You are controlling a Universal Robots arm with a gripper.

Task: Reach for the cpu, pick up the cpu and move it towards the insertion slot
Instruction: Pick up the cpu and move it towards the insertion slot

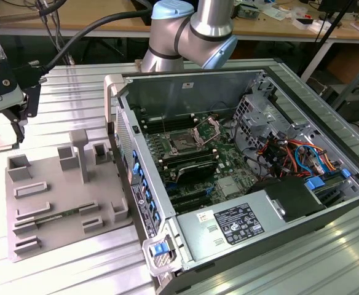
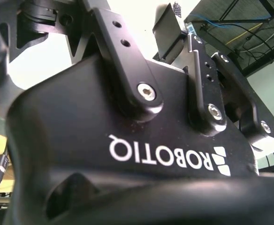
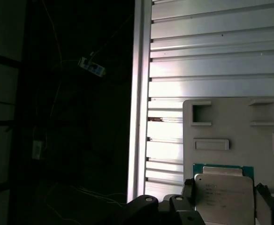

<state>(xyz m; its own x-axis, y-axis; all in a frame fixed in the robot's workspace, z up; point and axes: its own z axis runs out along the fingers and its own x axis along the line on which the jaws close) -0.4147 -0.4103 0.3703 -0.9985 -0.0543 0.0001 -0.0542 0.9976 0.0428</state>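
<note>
Clasping the faintly lettered cpu (image 3: 224,197), black jaws.

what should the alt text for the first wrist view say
A small flat square silver-topped cpu is gripped between the fingers of the black gripper, with a grey plastic fixture plate with rectangular recesses behind it. The plate lies on a ribbed aluminium table; beyond the table's edge everything is dark.

Lab: opened computer (image 1: 185,92), cluttered workbenches (image 1: 93,15)
</note>
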